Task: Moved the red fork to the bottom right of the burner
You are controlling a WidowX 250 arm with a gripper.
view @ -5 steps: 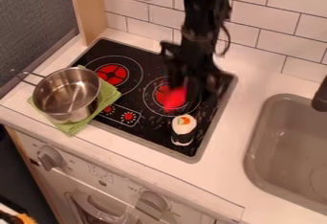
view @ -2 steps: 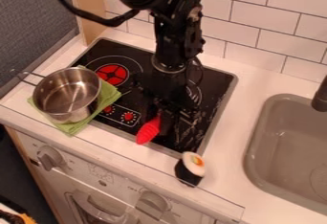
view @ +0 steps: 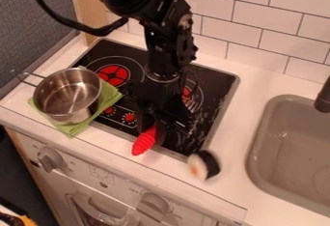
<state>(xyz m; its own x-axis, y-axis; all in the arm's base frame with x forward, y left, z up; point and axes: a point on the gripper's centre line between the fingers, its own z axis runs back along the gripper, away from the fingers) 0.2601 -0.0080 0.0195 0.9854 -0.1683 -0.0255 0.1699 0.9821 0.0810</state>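
My gripper hangs over the front edge of the stovetop, left of its front right corner. It is shut on the red fork, of which a ribbed red part sticks out below the fingertips, toward the front left; the rest is hidden by the gripper. The fork lies over the stovetop's front rim and the white counter edge. Behind the gripper, the right burner is partly covered by the arm.
A sushi roll is tilted on the counter at the stovetop's front right corner. A steel pot stands on a green cloth at the left. The sink is at the right, with a black faucet.
The gripper and red fork have moved together toward the front left, from the right burner to the stove's front edge. The sushi roll has shifted off the stovetop and tipped over toward the right.
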